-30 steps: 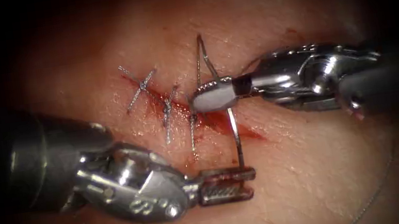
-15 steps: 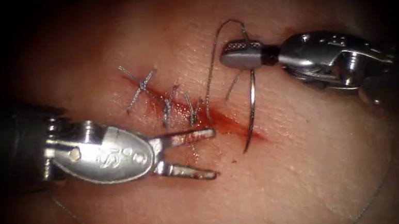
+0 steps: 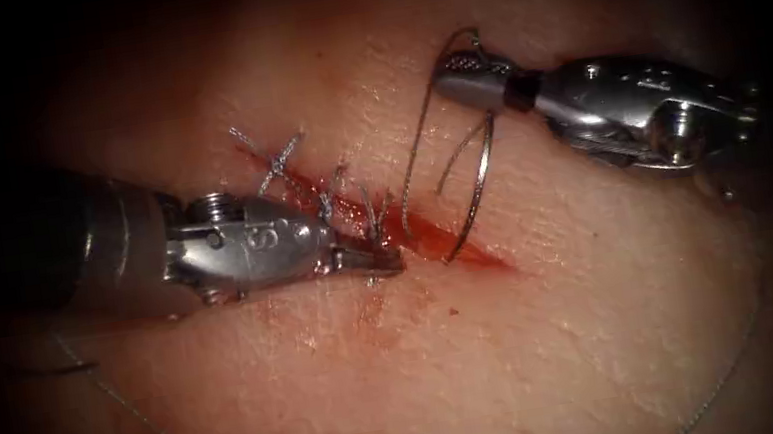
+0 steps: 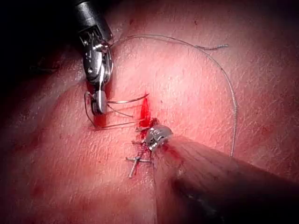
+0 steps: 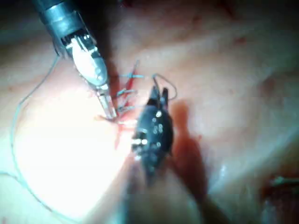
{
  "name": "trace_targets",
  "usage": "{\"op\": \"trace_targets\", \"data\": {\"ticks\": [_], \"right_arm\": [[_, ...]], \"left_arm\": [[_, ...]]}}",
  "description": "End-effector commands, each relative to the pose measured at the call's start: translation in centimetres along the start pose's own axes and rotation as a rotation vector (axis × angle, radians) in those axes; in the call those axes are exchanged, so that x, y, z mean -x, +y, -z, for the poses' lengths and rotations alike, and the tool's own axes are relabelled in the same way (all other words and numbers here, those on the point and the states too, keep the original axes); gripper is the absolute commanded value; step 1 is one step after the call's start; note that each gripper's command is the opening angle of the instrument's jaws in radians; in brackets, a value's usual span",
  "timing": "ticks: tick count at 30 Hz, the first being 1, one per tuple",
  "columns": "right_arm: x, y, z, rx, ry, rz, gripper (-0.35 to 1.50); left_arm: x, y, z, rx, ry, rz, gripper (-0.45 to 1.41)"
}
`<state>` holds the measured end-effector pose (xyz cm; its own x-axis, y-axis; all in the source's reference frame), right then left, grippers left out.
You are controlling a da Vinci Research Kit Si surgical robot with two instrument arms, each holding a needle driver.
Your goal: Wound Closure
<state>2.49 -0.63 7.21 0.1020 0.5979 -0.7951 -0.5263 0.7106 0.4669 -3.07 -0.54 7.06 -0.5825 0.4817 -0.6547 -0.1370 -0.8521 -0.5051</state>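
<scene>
Over the cut, endoscope view: right tool has its jaws clamped on the needle close to its thread end, on the right side of the cut; the curve hangs down with the point at the red fluid in the open part of the cut, whether it is in the tissue cannot be told. Thread loops beside the needle. Left tool lies on the left side, jaws together at the nearest stitch; whether they grip thread or tissue cannot be told. Judgement: needle thin, stiff, smooth steel, likely to swivel if held at the tip; best held on the body, away from the point. Thread limp, light. Tissue soft, wet. Left wrist view: right tool holds the needle, the bright arc reaching the cut. Right wrist view: left tool is at the stitches, and the right tool is just beside.
</scene>
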Motion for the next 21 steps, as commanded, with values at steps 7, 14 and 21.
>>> {"op": "trace_targets", "data": {"ticks": [7,14,21], "right_arm": [[0.13,-0.12,-0.02,0.032,-0.002,0.056,-0.35],[0.13,-0.10,-0.01,0.049,-0.001,0.101,-0.35],[0.13,-0.09,-0.01,0.064,-0.002,0.152,-0.35]], "left_arm": [[-0.11,-0.16,-0.16,0.005,-0.027,0.006,-0.45],[-0.21,-0.26,-0.30,0.061,-0.019,0.004,-0.45],[-0.13,-0.54,-0.48,0.076,-0.035,-0.002,-0.45]]}}
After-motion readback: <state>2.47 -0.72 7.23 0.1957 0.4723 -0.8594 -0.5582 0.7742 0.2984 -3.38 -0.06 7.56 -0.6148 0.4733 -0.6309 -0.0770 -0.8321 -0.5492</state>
